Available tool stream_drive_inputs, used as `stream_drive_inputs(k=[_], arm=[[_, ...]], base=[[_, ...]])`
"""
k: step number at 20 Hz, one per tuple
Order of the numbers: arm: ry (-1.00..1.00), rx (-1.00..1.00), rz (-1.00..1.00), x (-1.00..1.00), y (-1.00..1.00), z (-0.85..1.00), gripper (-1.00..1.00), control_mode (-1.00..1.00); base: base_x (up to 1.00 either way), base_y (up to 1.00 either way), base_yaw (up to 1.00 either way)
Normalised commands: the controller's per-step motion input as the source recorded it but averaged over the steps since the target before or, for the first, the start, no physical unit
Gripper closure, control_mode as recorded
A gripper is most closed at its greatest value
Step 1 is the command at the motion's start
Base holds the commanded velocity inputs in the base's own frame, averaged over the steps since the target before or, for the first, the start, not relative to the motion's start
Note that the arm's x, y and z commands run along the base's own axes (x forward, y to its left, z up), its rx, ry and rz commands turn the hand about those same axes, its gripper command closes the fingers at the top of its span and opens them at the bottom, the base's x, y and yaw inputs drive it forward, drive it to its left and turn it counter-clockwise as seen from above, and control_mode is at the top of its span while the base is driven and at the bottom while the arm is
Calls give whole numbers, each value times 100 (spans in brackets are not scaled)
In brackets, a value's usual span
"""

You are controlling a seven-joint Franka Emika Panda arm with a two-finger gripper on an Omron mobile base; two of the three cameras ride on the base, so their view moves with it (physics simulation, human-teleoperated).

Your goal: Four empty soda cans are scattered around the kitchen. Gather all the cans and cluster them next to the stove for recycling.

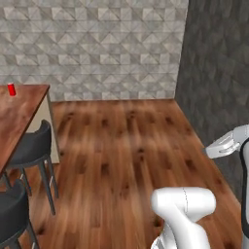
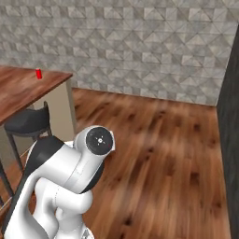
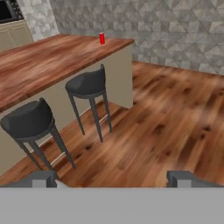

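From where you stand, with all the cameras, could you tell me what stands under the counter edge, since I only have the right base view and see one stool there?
Observer: The hand view shows two stools: one stool nearer the counter's end and a second stool beside it.
Operator: Thank you. Is the gripper holding anything?
Observer: No, the gripper is open, its tips wide apart over bare floor.
Operator: And what lies beyond the red can?
Observer: Past the red can, at the counter's far side, is the grey patterned wall.
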Motion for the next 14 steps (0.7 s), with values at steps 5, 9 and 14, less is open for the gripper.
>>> stream_drive_inputs(k=[5,9,14], arm=[[0,0,0,0,0,0,-100,100],[0,0,0,0,0,0,-100,100],[0,0,0,0,0,0,-100,100]], base=[[68,-9,3],[65,-9,4],[63,-5,4]])
